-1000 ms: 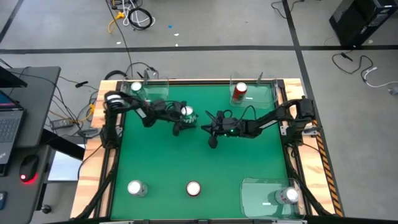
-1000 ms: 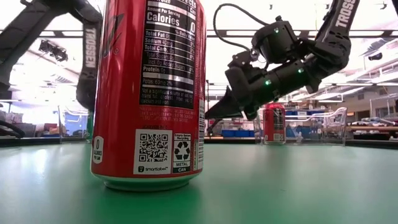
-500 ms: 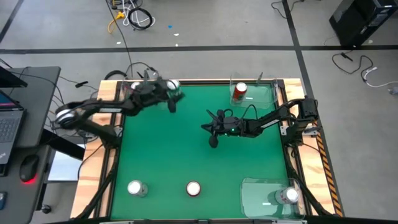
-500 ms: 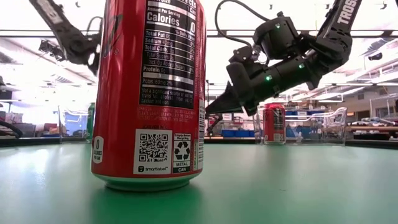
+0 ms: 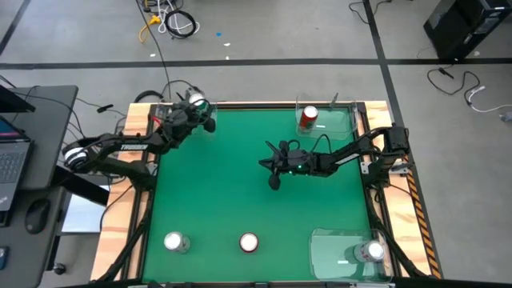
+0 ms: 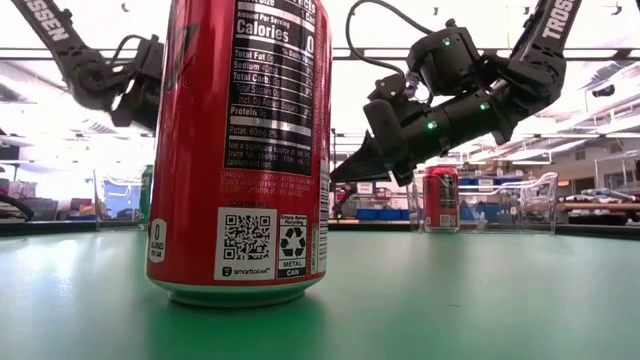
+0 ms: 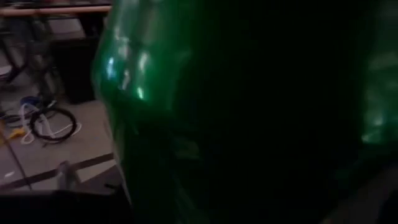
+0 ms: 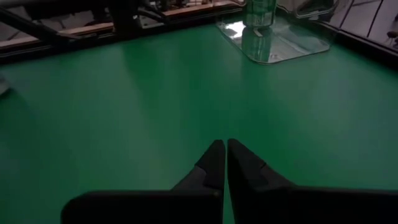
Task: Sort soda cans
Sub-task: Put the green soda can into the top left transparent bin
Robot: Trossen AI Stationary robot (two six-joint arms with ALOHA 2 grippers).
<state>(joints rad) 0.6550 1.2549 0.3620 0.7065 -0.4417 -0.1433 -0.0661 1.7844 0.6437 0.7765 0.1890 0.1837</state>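
Since the earlier frame, the left hand [image 5: 200,114] has carried its pinched green can [image 7: 236,112], silver-topped, from mid-worktop [image 5: 240,200] to eleven o'clock; the right hand [image 8: 225,155], fingers pressed together, stays hovering near centre

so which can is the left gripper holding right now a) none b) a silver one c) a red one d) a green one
d: the left wrist view is filled by a green can sitting right in front of that camera, and from above the left gripper is closed around a can at the table's far left corner, while the right gripper is shut on nothing over the middle.
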